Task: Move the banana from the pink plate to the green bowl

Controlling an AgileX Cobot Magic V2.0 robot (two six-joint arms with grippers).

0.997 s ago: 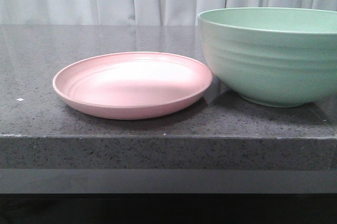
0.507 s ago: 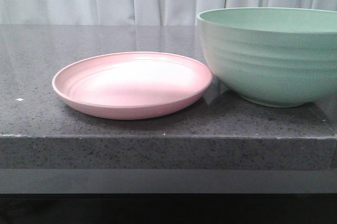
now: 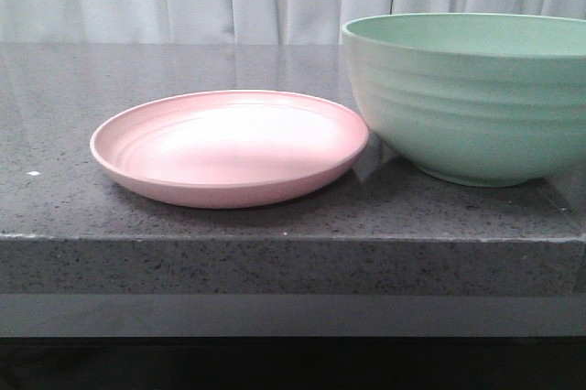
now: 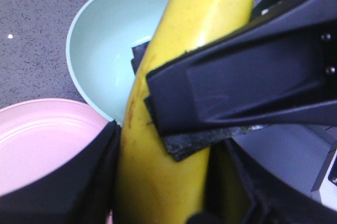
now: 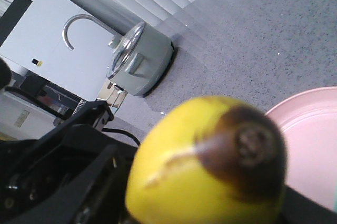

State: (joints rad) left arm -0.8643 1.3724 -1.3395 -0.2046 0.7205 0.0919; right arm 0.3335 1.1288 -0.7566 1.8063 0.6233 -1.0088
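The yellow banana [image 4: 174,145] is held in the air, out of the front view. My left gripper [image 4: 168,203] is shut on it, with a black finger [image 4: 79,182] against each side. My right gripper [image 4: 158,77] reaches in from the side and is closing on the same banana higher up with its padded fingers [image 4: 210,92]. In the right wrist view the banana's dark tip [image 5: 247,145] fills the foreground. The pink plate [image 3: 229,147] is empty. The green bowl [image 3: 467,106] stands to its right, and its inside [image 4: 105,40] looks empty.
The plate and the bowl sit close together near the front edge [image 3: 293,239] of a grey speckled counter. A white curtain hangs behind. In the right wrist view a grey lidded pot [image 5: 139,58] and a white box [image 5: 47,34] stand on the counter.
Plate and bowl have not moved. A small dark edge has appeared in the front view's top left corner.
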